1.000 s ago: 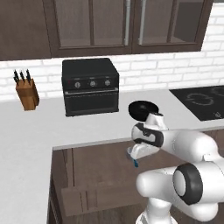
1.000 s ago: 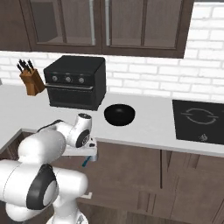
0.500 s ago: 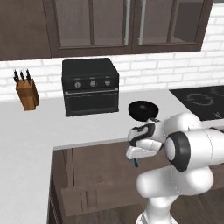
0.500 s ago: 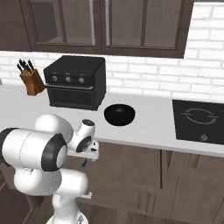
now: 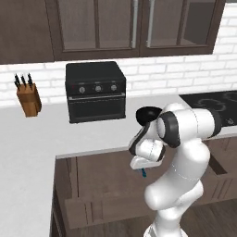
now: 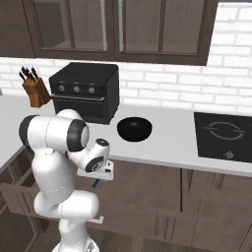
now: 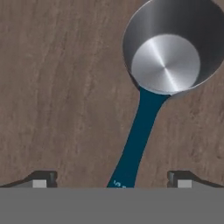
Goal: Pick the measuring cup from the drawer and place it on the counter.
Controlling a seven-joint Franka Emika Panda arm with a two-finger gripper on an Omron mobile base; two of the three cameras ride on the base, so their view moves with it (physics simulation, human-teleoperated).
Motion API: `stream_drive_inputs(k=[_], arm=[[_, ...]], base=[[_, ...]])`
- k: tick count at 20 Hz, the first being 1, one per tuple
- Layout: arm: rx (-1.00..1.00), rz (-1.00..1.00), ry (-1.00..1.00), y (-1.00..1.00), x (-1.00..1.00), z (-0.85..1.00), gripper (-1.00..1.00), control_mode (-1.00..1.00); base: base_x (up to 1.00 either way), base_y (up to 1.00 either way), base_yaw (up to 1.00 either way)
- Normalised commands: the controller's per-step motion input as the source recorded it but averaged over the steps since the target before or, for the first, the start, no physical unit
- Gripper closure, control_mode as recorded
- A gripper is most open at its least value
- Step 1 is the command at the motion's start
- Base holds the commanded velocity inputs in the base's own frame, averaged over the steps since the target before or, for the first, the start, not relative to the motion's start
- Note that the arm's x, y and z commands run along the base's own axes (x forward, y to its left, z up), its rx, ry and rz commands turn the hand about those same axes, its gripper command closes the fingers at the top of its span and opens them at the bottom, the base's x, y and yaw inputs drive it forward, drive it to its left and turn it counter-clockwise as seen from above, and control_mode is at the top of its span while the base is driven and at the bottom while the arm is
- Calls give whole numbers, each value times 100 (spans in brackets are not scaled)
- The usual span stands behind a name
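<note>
Brown wood, most likely the floor of the drawer [image 7: 52, 87], lies flat under the hand. On it sits the measuring cup [image 7: 168, 52], open side up and shiny inside. It is ahead of the gripper [image 7: 111, 180] and a bit off to one side. Its thin blue handle runs back from the cup toward the hand and passes right between the two finger tips [image 7: 43, 179]. The tips are wide apart, one on each side of the handle, and neither one touches it. So the cup is not grabbed yet.

From the base, the gripper [image 5: 146, 162] hangs just under the edge of the white counter [image 5: 37, 139], in front of the dark cabinets. A bit of blue handle [image 5: 143, 173] pokes out just below it. The black pan [image 6: 134, 129] sits on the counter, above and behind the hand.

In the last second the big arm joints have swung up and over, but the hand has stayed in almost the same spot. The blue handle has not moved either. I think the arm was lining the hand up with the handle. The next job looks like squeezing the tips onto the handle, then lifting the cup up to the counter.
</note>
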Motion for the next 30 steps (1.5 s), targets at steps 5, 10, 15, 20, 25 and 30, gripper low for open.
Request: stream_drive_inputs(k=[5,10,15,20,25,30], arm=[[0,0,0,0,38,-37,-100,-100],[0,0,0,0,18,-49,100,-100],[0,0,0,0,-3,-28,100,-100],[0,6,-2,0,-35,15,100,-100],[0,16,-6,0,-19,89,100,-100],[0,16,0,-3,-17,100,100,-100]], base=[[0,0,0],[0,0,0],[0,0,0],[0,0,0],[0,0,0],[0,0,0]])
